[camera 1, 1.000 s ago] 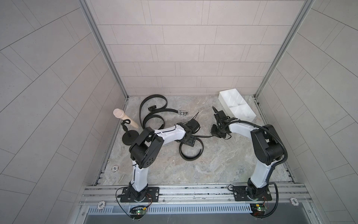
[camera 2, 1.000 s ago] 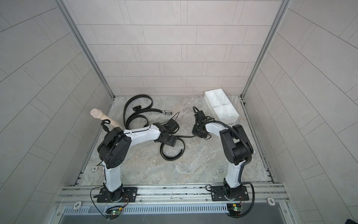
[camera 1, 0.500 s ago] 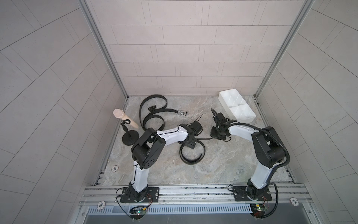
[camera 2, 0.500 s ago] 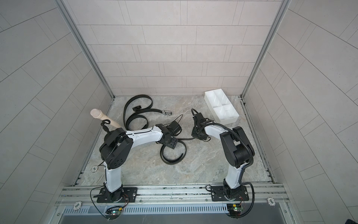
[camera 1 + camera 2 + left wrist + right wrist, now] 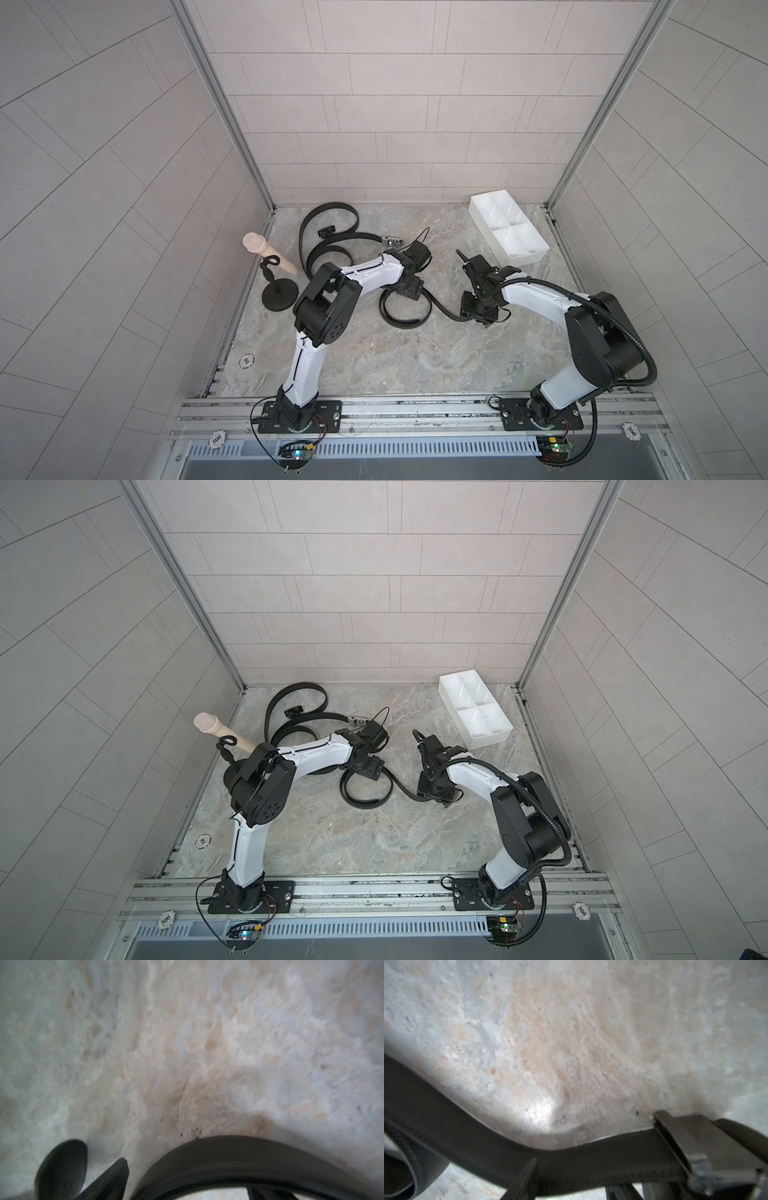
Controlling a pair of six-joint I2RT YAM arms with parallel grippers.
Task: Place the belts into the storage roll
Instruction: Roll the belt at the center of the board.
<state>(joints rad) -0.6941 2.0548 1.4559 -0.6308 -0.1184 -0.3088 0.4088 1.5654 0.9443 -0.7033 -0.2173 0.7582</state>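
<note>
Slack shows in the middle belt (image 5: 571, 1167): the right arm has drawn its dull metal buckle (image 5: 691, 1147) end away from the left arm, so the limp black strap now sags in an open loop on the marbled desk (image 5: 415, 365), not yet coiled. The left fingers (image 5: 62, 1167) stand wide over the curve. Whether the right fingers (image 5: 525, 1178) pinch the strap, I cannot tell. The other belts (image 5: 328, 208) curl at the back, and the white divided plastic tray (image 5: 486, 232) sits empty, well apart.

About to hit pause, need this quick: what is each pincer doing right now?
Left pincer: open, above the looped belt.
Right pincer: cannot be told; the same belt's buckle end lies across it.
</note>
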